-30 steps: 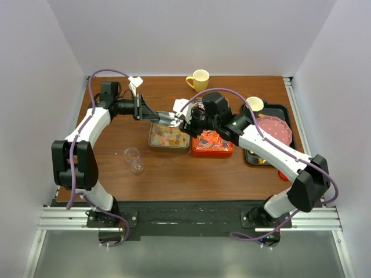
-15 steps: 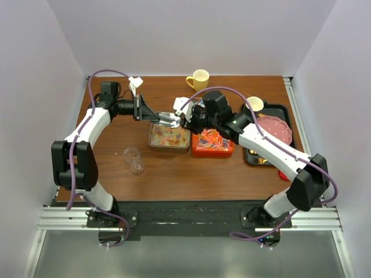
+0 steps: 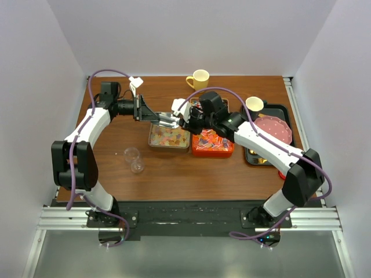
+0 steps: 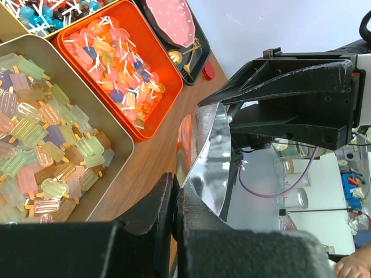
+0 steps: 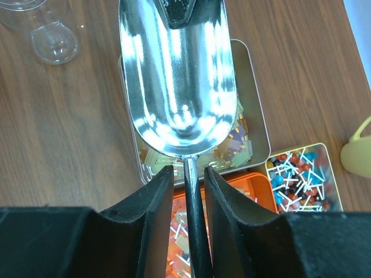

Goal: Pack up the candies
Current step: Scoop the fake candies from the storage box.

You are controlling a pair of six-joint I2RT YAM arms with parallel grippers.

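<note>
Candies lie in three containers: pastel ones (image 3: pixel 168 138) in a grey tin (image 4: pixel 110 130), orange-yellow-red ones (image 3: pixel 211 142) in an orange tray (image 4: pixel 148 58), and red-blue-white ones (image 5: pixel 298 174) in a small tin behind. A shiny metal scoop (image 3: pixel 168 120) hangs above the grey tin. My left gripper (image 3: pixel 155 117) is shut on the scoop's front rim (image 4: pixel 211 162). My right gripper (image 5: pixel 188 174) straddles the scoop's thin black handle (image 5: pixel 194 220), its fingers (image 5: pixel 151 202) close on both sides with slim gaps. The scoop bowl (image 5: pixel 177 75) holds no candy.
A yellow mug (image 3: pixel 199 80) stands at the back. On the right, a black tray (image 3: pixel 287 110) carries a pink dotted plate (image 3: pixel 273 128) and a cup (image 3: pixel 254 104). Two clear jars (image 3: pixel 134 159) sit front left. A small red lid (image 4: pixel 208 69) lies by the tray.
My right gripper's jaws have narrowed around the scoop's handle. The left arm and the scoop have stayed put.
</note>
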